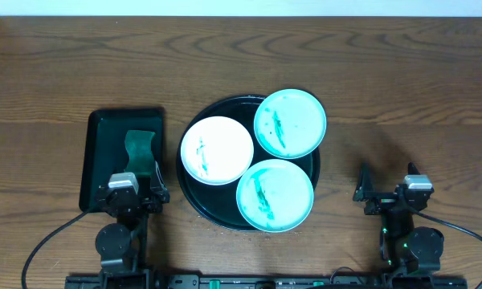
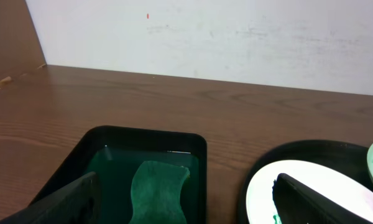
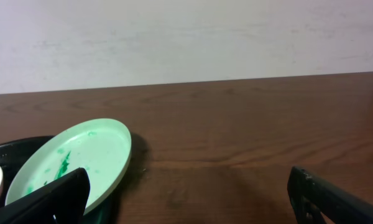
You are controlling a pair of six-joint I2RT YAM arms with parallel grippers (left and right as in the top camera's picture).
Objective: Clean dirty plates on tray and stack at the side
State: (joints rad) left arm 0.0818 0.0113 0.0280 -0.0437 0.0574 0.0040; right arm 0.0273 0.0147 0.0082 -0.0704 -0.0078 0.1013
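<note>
Left arm (image 1: 122,218) black; right arm (image 1: 408,231) black (green lights); cables (image 1: 44,245) black.

I see the white plate (image 1: 217,149) with faint teal flecks, and the upper mint plate (image 1: 289,123) and lower mint plate (image 1: 275,195) streaked teal-green. Round tray (image 1: 194,197) is green-black, rectangular tray (image 1: 92,156) dark green, sponge (image 1: 140,148) green, table (image 1: 402,72) brown woodgrain.

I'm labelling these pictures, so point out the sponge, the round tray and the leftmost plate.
sponge (image 1: 140,148), overhead view, middle of its top.
round tray (image 1: 197,198), overhead view, bare front-left rim.
leftmost plate (image 1: 217,149), overhead view, centre of its face.
</note>
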